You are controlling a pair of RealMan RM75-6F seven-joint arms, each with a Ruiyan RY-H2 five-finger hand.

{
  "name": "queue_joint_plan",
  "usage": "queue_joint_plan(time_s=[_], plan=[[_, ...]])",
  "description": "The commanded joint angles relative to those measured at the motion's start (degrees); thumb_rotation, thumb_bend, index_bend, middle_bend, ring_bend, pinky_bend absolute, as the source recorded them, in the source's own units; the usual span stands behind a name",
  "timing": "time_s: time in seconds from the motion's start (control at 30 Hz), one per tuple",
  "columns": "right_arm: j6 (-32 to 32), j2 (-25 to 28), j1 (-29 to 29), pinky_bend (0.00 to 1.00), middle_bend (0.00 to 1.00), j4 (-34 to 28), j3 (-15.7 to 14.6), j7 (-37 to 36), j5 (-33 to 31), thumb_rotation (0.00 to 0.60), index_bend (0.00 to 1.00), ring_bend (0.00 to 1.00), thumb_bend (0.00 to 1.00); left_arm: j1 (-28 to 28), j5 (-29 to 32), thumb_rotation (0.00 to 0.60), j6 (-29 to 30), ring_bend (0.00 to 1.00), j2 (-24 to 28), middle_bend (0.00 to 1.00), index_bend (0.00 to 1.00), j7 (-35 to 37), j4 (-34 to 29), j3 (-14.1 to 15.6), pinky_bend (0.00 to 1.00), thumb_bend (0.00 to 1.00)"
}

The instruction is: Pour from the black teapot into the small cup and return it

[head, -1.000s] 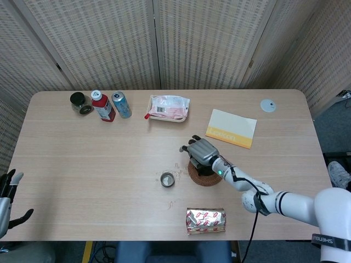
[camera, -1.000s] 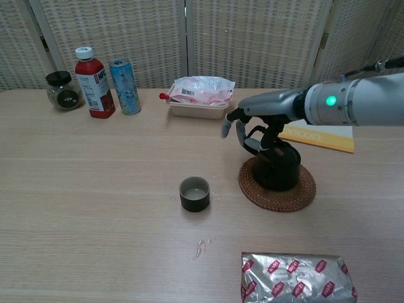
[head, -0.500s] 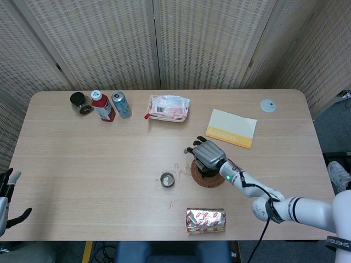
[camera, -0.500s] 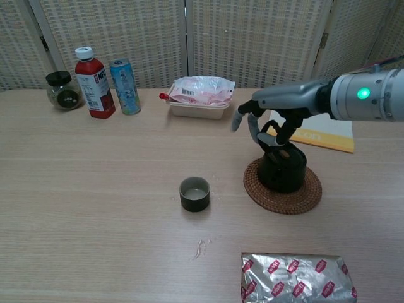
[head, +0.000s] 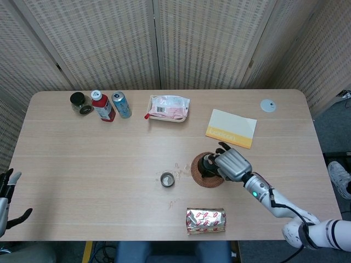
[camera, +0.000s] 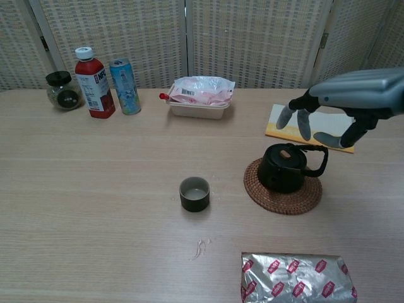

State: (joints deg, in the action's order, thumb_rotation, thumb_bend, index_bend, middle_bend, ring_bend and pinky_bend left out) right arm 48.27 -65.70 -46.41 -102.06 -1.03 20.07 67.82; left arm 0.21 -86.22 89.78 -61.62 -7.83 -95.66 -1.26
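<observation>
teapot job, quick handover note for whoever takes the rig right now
Right hand: open, fingers apart, above and just right of the black teapot, holding nothing.
Left hand: idle at the table's near-left edge, open.
Teapot stands upright on the woven coaster, handle toward the right hand.
Small cup stands left of the coaster, apart from it; its contents can't be judged.
Teapot is set down and released. Left: check the cup, clear the right arm.

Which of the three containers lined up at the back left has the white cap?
The red bottle, standing in the middle of the row. The glass jar to its left has a black lid, and the blue can to its right has none.
</observation>
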Motion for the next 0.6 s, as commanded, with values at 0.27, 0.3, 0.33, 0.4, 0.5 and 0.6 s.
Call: queue_joint_plan(time_s=[0.27,0.3,0.33,0.4,0.5,0.6], plan=[[1.4,0.8,1.7,0.08,0.34,1.3,-0.6,4.9,-2.9,0.600,0.23,0.19,0.00,-0.1,-0.2,0.600,0.0,0.00,-0.3,0.00,0.03,-0.7,-0.6,0.0,0.00,0.18],[0.9,0.8,1.7,0.08,0.34,1.7,-0.7,5.1,-3.5,0.600,0.23,0.19,0.00,-0.1,-0.1,0.600,-0.1,0.00,-0.3,0.00,0.03,-0.7,-0.6,0.0,0.00,0.18],[0.5,0.8,1.7,0.08,0.34,2.1,-0.7,5.0,-3.9,0.600,0.23,0.19,0.00,-0.1,-0.1,0.600,-0.1,0.00,-0.3,0.00,0.03,-0.8,-0.6,0.1,0.00,0.18],[-0.1,0.6,1.9,0.08,0.34,3.1,-0.7,4.6,-4.5,0.600,0.23,0.18,0.00,-0.1,-0.1,0.600,-0.2,0.00,-0.4,0.00,0.03,-0.9,-0.7,0.1,0.00,0.18],[-1.5,-0.2,2.0,0.08,0.34,5.2,-1.0,3.9,-4.8,0.600,0.23,0.18,0.00,-0.1,0.0,0.600,-0.4,0.00,-0.6,0.00,0.03,-1.1,-0.7,0.2,0.00,0.18],[-2.1,-1.2,2.2,0.08,0.34,7.1,-1.0,3.1,-4.6,0.600,0.23,0.18,0.00,-0.2,0.0,0.600,-0.7,0.00,-0.6,0.00,0.03,-1.4,-0.8,0.2,0.00,0.18]])
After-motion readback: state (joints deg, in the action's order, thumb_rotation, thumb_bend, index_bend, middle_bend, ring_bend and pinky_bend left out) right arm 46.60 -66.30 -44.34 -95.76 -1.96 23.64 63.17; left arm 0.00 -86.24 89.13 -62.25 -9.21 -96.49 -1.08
